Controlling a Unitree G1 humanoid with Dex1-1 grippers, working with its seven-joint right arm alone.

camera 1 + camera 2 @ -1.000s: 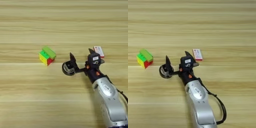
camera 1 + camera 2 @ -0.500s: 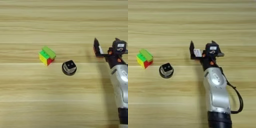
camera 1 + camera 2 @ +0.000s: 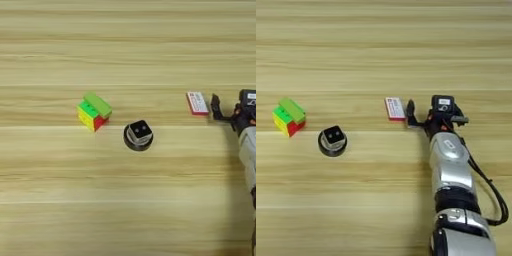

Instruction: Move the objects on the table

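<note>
The silver forearm point(image 3: 452, 180) comes up from the bottom edge at the right side of the worktop point(image 3: 381, 200), a black cable looping off its right flank. Further up, the right end effector point(image 3: 433, 117) lies low over the wood; one black finger point(image 3: 410, 113) stands just right of the flat white-and-red box point(image 3: 395, 108), very close to its edge, though whether it touches cannot be told. The other finger sits well to the right, so the jaws are spread wide with nothing between them. Left of the arm, the black ring point(image 3: 138, 139) lies flat on the worktop with the tiny black cube point(image 3: 139, 131) sitting in its middle, white marks facing up. Up and to the left of the ring, near but apart from it, stands the multicoloured puzzle cube point(image 3: 90, 116), with the small lime-green block point(image 3: 98, 103) lying on top of it, tilted and overhanging to the right. The box is the farthest of the things, on the same plank line as the puzzle cube and well apart from it.
</note>
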